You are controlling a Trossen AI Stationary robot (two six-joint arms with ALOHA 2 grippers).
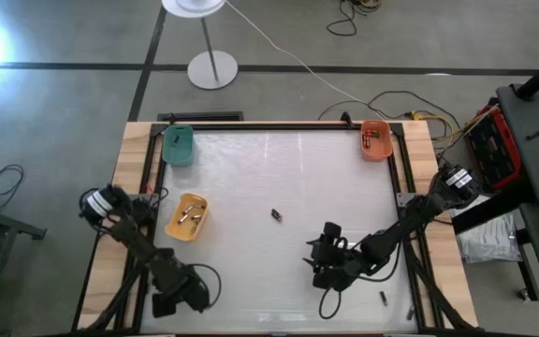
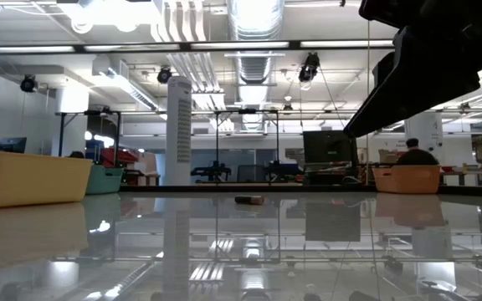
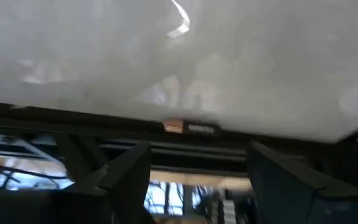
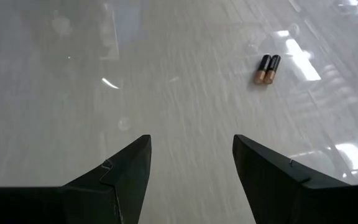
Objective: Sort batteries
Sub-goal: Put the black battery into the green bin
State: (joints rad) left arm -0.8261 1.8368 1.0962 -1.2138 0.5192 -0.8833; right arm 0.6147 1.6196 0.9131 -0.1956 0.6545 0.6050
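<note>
Two batteries lying mid-table

Two batteries (image 4: 267, 68) are lying side by side at the centre, bare table (image 1: 288, 178) surrounding them. Right gripper (image 4: 191, 163), fingers apart, is hovering nearer. Left gripper (image 3: 194, 171), fingers apart, is moving at the near-left edge.

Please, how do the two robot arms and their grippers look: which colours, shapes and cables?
Both arms are dark, almost black, built of jointed segments with black cables looping beside them. The left gripper and the right gripper each have two flat, dark, wedge-shaped fingers. I see no markings on the fingers.
</note>
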